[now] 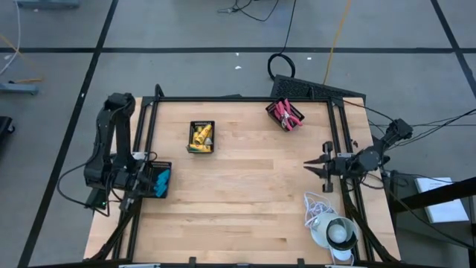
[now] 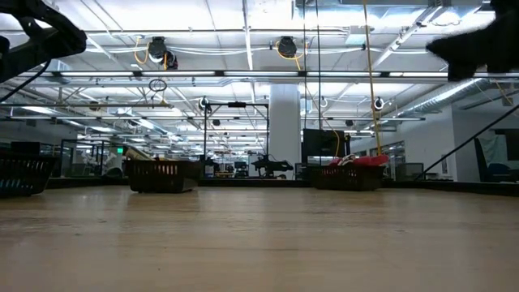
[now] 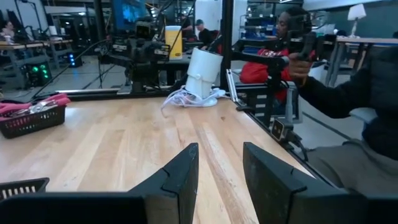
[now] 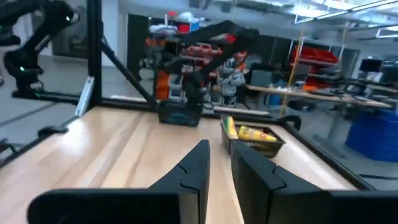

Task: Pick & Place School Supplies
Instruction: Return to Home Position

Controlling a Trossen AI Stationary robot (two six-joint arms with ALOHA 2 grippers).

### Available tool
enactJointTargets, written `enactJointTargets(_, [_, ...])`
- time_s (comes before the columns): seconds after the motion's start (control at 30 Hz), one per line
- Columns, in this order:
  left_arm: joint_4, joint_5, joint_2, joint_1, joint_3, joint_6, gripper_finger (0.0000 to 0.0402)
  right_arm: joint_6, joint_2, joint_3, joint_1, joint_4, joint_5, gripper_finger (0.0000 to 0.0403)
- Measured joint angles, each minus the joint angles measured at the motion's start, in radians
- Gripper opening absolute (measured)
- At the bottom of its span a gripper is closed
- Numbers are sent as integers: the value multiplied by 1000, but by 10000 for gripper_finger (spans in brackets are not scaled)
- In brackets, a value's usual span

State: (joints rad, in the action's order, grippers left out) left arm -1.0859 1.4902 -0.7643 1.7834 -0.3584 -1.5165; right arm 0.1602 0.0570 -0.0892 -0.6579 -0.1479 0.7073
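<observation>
At table [image 1: 245, 201] L edge, left gripper [image 3: 221, 149] jaws apart, empty, nr blue erasers [image 1: 161, 180]; right gripper [image 4: 221, 146] R edge, nearly shut, empty.

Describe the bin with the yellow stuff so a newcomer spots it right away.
Seen from above, look on the wooden table, toward its top edge, left of centre. The black bin there holds yellow pieces; its neighbours hold pink scissors and blue erasers.
</observation>
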Motion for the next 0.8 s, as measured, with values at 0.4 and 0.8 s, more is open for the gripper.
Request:
enactJointTargets(0.4, [2, -2, 0, 19, 0, 11, 127, 147, 1, 70, 2, -155, 8, 54])
enactJointTargets(0.8, [0, 3, 0, 19, 0, 48, 127, -29, 1, 72, 2, -71, -4, 54])
